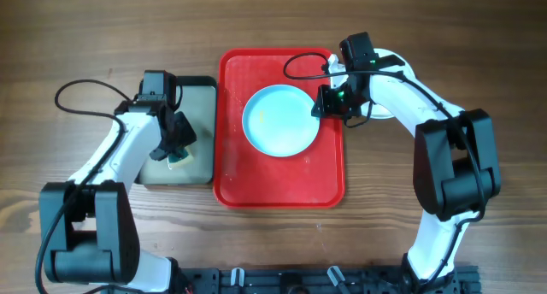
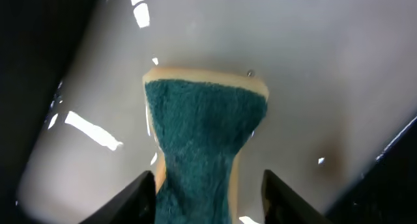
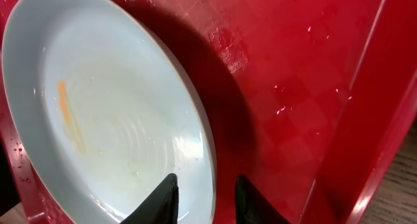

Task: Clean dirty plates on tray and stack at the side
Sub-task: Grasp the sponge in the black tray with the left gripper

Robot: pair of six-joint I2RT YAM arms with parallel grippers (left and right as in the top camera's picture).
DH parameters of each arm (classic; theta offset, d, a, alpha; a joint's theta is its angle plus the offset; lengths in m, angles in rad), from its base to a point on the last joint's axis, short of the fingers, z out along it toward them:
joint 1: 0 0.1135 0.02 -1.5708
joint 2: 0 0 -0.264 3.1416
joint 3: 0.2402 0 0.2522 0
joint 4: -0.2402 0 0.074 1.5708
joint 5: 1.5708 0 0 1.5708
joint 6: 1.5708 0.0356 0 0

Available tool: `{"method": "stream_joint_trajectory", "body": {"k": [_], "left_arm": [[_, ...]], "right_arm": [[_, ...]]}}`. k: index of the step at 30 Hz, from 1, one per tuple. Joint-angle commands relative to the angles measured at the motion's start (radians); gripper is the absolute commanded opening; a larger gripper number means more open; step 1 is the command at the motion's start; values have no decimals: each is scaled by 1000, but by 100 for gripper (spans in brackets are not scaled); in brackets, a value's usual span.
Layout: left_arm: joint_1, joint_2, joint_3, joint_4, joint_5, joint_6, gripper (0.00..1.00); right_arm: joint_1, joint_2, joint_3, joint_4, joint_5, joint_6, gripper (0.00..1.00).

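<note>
One pale blue plate lies on the red tray, toward its far end. An orange streak and water drops mark the plate inside. My right gripper is at its right rim. The right gripper is open and straddles that rim, one finger over the plate and the other over the wet tray. My left gripper hangs in the basin, open around a green and yellow sponge. The left finger touches it and the right one stands apart.
The basin's pale wet floor surrounds the sponge, with dark walls on both sides. The tray's raised rim runs close to the right of my right gripper. Black cables loop over the wooden table.
</note>
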Motion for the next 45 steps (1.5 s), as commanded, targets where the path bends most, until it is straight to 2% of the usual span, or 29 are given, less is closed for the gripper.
{"method": "stream_joint_trajectory", "body": {"k": [1, 3, 6, 11, 16, 20, 22, 26, 29, 33, 36, 38, 40, 41, 45], "left_arm": [[3, 3, -17, 10, -5, 92, 46], [3, 3, -17, 0, -5, 147, 46], [3, 3, -18, -5, -6, 147, 45], [3, 3, -18, -5, -6, 145, 37], [3, 3, -18, -6, -10, 143, 38], [4, 3, -18, -8, -49, 142, 47], [10, 3, -18, -9, -50, 142, 40], [9, 3, -45, 5, -50, 142, 40], [9, 3, -76, 41, -50, 142, 35], [9, 3, -77, 55, -50, 142, 14], [9, 3, -77, 60, -50, 142, 4], [9, 3, -75, 60, -50, 142, 6], [9, 3, -75, 59, -50, 142, 27], [9, 3, -75, 59, -50, 142, 33], [9, 3, -77, 62, -50, 142, 33]], "right_arm": [[3, -26, -2, 2, -20, -18, 30], [3, -26, -2, 3, -20, -18, 30], [3, -26, -2, 3, -20, -17, 30], [3, -26, -2, 3, -20, -18, 30], [3, -26, -2, 3, -20, -18, 30], [3, -26, -2, 3, -20, -18, 30], [3, -26, -2, 3, -20, -18, 30], [3, -26, -2, 3, -20, -18, 30], [3, -26, -2, 3, -20, -18, 30], [3, -26, -2, 3, -20, -18, 30], [3, -26, -2, 3, -20, -18, 30], [3, -26, -2, 3, -20, -18, 30], [3, -26, -2, 3, -20, -18, 30], [3, -26, -2, 3, -20, -18, 30], [3, -26, -2, 3, -20, -18, 30]]}}
